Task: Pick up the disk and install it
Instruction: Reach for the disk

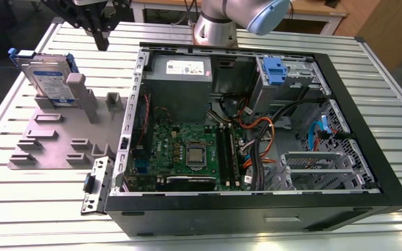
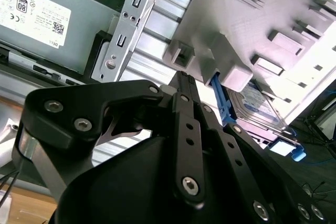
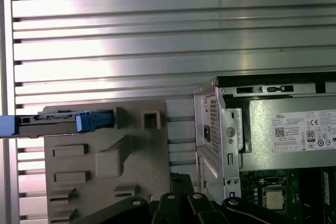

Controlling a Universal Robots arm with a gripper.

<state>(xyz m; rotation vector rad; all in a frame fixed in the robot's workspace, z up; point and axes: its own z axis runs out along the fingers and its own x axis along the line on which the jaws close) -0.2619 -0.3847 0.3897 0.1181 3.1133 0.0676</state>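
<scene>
Clearly the disk point(image 1: 49, 78) stands on edge in a grey holder point(image 1: 51, 138) on the desk point(image 1: 33, 209), beside the open computer case point(image 1: 389, 178). It seems stiff, rather heavy and shock-sensitive, so its free upper edges look best to grip. The hand point(image 1: 102, 44) hangs near it, higher up, closed and empty.

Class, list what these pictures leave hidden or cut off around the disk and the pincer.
Exterior view: the lower part of the disk is hidden behind posts of the grey holder.
Exterior view: the top edge cuts off the upper body of the pincer.
Second wrist view: the pincer's black links cover part of the disk.
First wrist view: the disk is edge-on, so its label is unseen.
</scene>
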